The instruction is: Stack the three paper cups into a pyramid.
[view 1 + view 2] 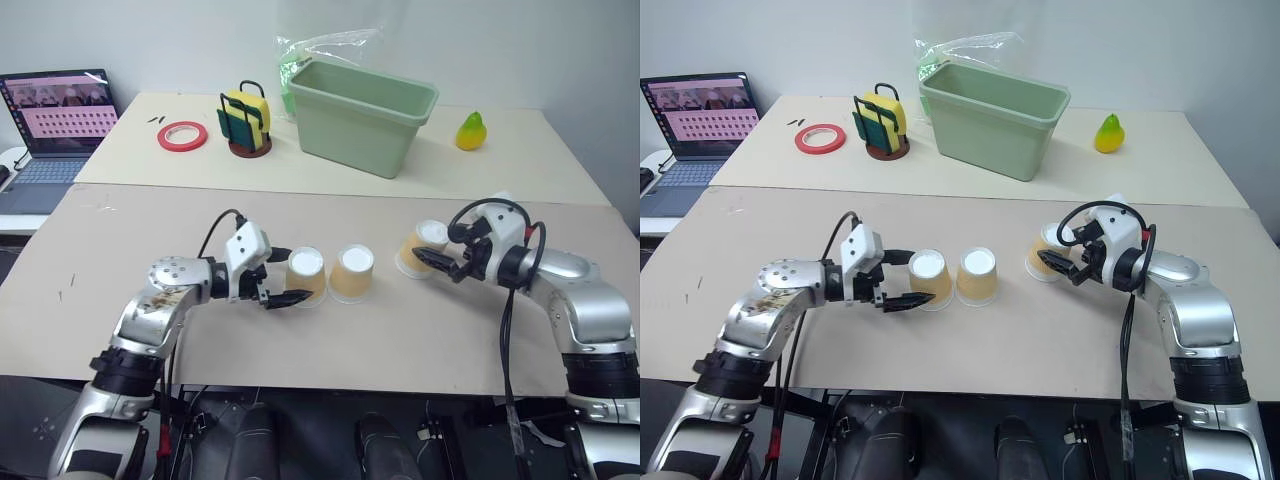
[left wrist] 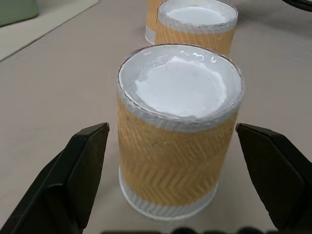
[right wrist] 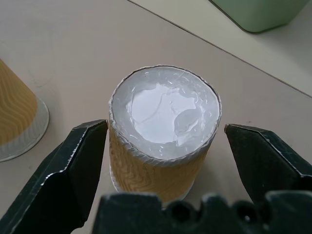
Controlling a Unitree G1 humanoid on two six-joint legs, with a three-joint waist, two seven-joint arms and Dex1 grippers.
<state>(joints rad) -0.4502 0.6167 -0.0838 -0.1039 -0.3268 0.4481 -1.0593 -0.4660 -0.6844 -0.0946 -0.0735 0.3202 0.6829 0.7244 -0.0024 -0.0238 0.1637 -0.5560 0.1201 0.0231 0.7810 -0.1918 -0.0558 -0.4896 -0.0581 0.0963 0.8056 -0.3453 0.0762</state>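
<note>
Three tan ribbed paper cups stand upside down in a row on the beige table (image 1: 200, 330). My left gripper (image 1: 287, 277) is open, one finger on each side of the left cup (image 1: 308, 274), with gaps to both; in the left wrist view that cup (image 2: 178, 146) sits between the fingers (image 2: 83, 161). The middle cup (image 1: 352, 273) stands just right of it. My right gripper (image 1: 436, 246) is open around the right cup (image 1: 422, 244), not touching; in the right wrist view this cup (image 3: 163, 136) is centred between the pads.
On the far table stand a pale-green tub (image 1: 360, 115), a sponge holder (image 1: 246, 122), a red tape roll (image 1: 182, 136) and a yellow-green pear (image 1: 471, 131). A laptop (image 1: 58, 115) sits at the far left. A seam separates the two tables.
</note>
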